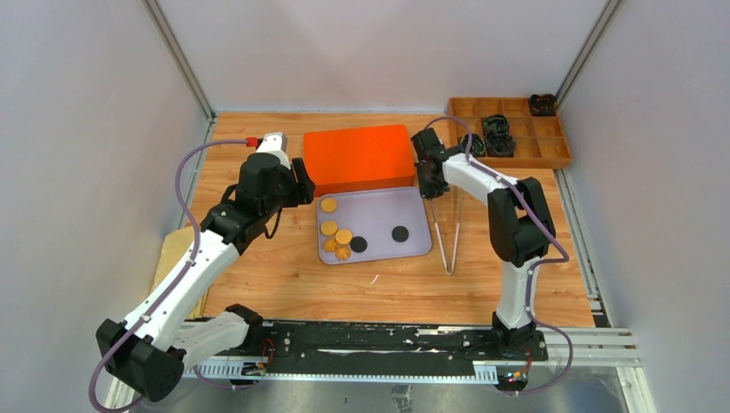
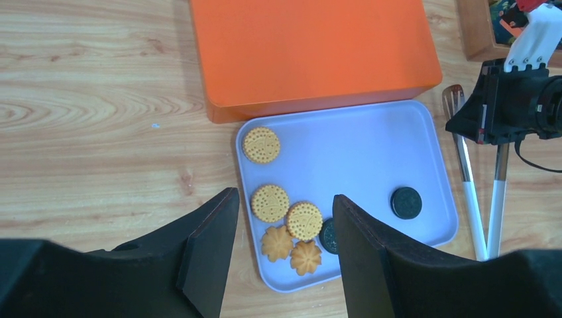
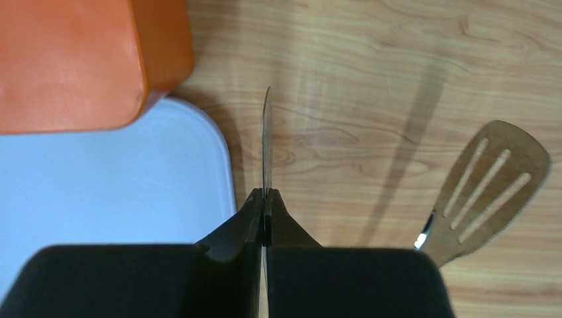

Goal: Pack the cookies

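1. Seven cookies (image 2: 270, 203) sit on the tray (image 2: 371, 152), mostly its left half, orange box (image 1: 359, 157) just behind.
2. Left hand (image 2: 283, 199) open above them, empty.
3. Right hand (image 3: 264, 212) clamped on one tongs (image 3: 490, 179) blade only; risk: the tongs twist or slip and can't pinch a cookie.

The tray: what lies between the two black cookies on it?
Nothing. In the top view, only bare tray separates the left black cookie from the right black cookie.
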`<state>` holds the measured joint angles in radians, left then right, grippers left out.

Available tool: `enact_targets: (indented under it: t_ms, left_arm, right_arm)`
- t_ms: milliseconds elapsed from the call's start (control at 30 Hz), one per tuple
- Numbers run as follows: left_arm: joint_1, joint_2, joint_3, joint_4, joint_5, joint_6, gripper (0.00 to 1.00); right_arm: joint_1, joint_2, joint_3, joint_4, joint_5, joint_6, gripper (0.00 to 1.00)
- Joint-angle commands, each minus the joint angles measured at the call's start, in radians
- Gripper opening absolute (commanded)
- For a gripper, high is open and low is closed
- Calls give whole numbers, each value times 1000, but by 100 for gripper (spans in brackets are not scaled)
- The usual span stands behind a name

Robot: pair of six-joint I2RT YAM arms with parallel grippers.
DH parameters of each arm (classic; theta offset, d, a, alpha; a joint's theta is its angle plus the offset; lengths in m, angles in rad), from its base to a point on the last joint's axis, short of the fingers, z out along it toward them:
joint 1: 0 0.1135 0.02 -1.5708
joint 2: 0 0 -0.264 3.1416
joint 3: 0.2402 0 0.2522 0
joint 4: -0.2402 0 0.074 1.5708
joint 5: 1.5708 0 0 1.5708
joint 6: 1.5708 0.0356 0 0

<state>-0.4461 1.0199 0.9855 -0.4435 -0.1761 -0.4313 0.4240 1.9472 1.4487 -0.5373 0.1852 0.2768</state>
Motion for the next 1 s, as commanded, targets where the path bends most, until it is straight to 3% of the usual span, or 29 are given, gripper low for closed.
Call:
enact_targets:
  t_ms: [0, 133, 233, 467, 567, 667, 967]
  left_arm:
    - [7, 5, 21, 14, -40, 0, 60]
    - [7, -1, 17, 14, -78, 3, 60]
    - [7, 5, 27, 2, -79, 9, 60]
    - [7, 30, 35, -3, -90, -2, 61]
    - [7, 45, 46, 0, -88, -5, 61]
    - [7, 64, 52, 8, -91, -3, 60]
    - [7, 93, 89, 8, -127, 29, 61]
  right_arm:
    - [-43, 41, 70, -17, -63, -24, 0]
    - [-91, 99, 156, -36, -133, -22, 3]
    - [-99, 137, 197, -65, -147, -35, 11]
    - [-106, 172, 202, -65, -170, -34, 50]
    - [-108, 162, 197, -64, -205, -34, 61]
    - [-108, 135, 198, -63, -200, -42, 66]
    - [-108, -24, 180, -40, -94, -65, 68]
